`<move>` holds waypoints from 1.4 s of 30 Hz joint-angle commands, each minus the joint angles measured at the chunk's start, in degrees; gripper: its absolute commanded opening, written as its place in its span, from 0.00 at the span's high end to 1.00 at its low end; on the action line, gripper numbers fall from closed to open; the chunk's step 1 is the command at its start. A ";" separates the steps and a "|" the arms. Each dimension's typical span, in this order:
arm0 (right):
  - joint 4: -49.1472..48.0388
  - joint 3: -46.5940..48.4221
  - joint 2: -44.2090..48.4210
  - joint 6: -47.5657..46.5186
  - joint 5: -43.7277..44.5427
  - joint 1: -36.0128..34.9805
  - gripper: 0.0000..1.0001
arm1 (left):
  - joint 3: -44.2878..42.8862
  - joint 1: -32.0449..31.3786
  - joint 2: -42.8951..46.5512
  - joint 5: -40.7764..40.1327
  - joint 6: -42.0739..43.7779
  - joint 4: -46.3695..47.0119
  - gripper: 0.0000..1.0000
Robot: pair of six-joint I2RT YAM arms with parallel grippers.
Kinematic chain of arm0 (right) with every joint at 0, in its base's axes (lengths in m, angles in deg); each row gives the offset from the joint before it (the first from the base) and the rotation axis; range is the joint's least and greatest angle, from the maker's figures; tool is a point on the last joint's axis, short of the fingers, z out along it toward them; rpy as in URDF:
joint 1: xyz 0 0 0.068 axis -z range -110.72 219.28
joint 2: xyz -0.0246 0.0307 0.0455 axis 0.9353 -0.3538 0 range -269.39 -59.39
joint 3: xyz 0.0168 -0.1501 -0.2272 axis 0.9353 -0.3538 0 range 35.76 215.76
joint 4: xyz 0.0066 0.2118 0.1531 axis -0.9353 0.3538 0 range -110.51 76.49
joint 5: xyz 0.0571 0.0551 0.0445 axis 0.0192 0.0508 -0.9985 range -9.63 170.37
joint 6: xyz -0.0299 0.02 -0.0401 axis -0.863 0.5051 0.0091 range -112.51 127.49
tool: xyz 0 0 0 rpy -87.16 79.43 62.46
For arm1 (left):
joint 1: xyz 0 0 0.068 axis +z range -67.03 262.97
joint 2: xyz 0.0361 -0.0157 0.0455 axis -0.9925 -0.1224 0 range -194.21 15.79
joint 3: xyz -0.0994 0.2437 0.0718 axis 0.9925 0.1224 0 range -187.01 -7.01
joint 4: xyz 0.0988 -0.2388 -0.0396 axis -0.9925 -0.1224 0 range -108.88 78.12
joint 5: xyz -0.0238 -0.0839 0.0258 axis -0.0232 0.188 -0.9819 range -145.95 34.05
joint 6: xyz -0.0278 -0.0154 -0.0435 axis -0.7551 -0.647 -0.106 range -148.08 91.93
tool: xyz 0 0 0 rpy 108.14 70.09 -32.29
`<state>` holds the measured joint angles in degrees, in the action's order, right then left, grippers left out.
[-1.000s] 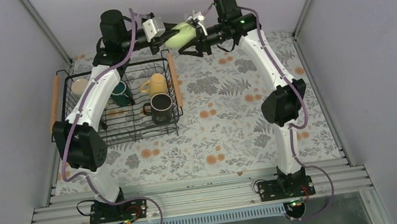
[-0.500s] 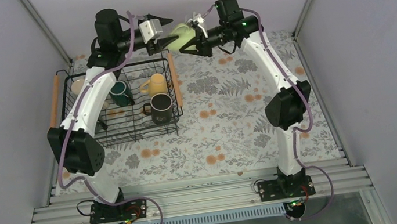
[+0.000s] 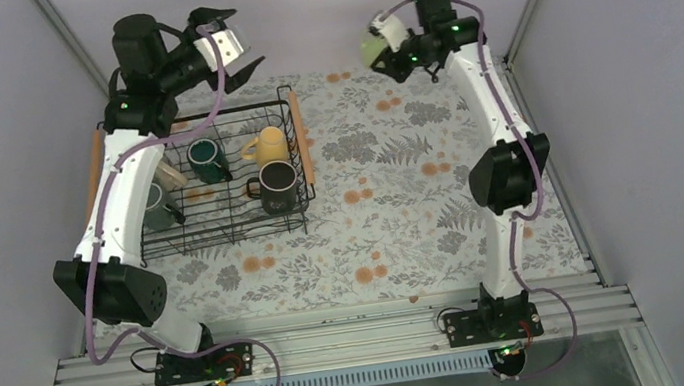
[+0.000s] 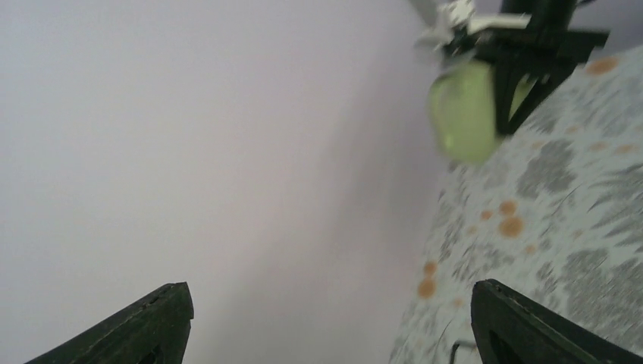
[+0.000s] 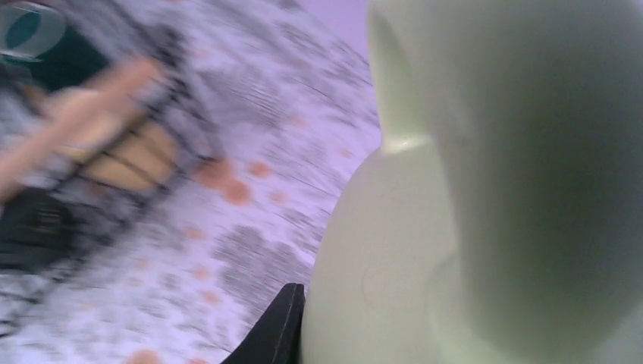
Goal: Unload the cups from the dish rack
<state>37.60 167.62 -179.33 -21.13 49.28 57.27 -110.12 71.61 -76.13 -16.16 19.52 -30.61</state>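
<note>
1. Your right gripper [image 3: 388, 48] is clamped on the pale green mug [image 3: 371, 46]. It holds the mug in the air over the far right of the floral table cover [image 3: 390, 206], well apart from the dish rack [image 3: 223, 234]. That position probably suits a set-down on the right, away from the basket.
2. In the right wrist view the mug fills the frame against one black finger [image 5: 277, 326]. The hold seems to be on the rim or handle, but you cannot see the second finger.
3. Your left gripper [image 3: 227, 48] is spread wide with nothing between its jaws, raised above the rack's far side. It is still moving out of the way, free for the next pick.
4. Inside the rack sit the yellow mug [image 3: 267, 145], the dark teal mug [image 3: 205, 159], the black mug [image 3: 278, 184] and the grey-green mug [image 3: 156, 207], which is partly behind the left arm. So the unloading looks only begun.
</note>
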 commanded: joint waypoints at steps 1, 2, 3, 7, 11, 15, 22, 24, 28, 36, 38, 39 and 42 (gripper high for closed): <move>3.91 4.55 -4.79 -4.16 14.39 5.34 0.97 | -4.85 2.52 -1.15 -11.63 3.81 -10.18 0.08; 4.53 4.38 -5.56 -5.52 16.68 5.84 0.97 | -5.76 2.99 -1.57 -13.16 4.69 -12.29 0.08; 5.19 4.11 -6.29 -6.46 19.39 6.21 0.97 | -6.34 3.53 -1.67 -14.64 5.32 -13.93 0.08; 9.02 3.98 -8.70 -8.31 27.18 7.89 0.97 | -6.55 6.42 -1.20 -16.58 9.55 -20.52 0.08; 11.19 3.94 -10.63 -8.15 31.62 10.17 0.97 | -4.14 8.99 -0.38 -18.51 13.11 -24.37 0.07; 14.68 4.10 -12.93 -8.10 33.73 13.31 0.97 | 0.40 11.23 1.15 -19.88 17.84 -26.53 0.07; 15.46 1.07 -14.13 -8.76 35.53 19.22 0.97 | 5.41 13.61 3.12 -19.27 23.56 -27.52 0.00; 15.41 0.61 -13.97 -9.14 34.51 20.60 0.97 | 5.38 14.04 3.04 -19.27 23.41 -27.46 0.00; 15.39 0.44 -14.37 -9.79 34.07 22.71 0.96 | 6.38 14.63 3.42 -19.05 23.66 -27.16 0.00; 14.57 0.26 -16.59 -9.89 33.25 25.19 0.96 | 9.84 14.96 5.28 -17.11 25.41 -27.17 0.00; 14.37 -0.03 -17.17 -9.86 32.89 25.51 0.96 | 10.09 14.94 5.58 -16.50 25.31 -27.41 0.00; 14.14 -0.14 -17.36 -9.73 32.92 25.61 0.96 | 9.97 14.96 5.60 -16.15 25.28 -27.88 0.00; 13.37 -0.49 -17.90 -9.49 32.79 25.82 0.97 | 10.31 15.00 5.75 -15.64 25.18 -28.78 0.00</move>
<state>52.77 167.27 -196.64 -29.55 82.52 82.14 -100.42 86.24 -71.89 -34.28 43.60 -58.10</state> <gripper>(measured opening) 0.124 0.998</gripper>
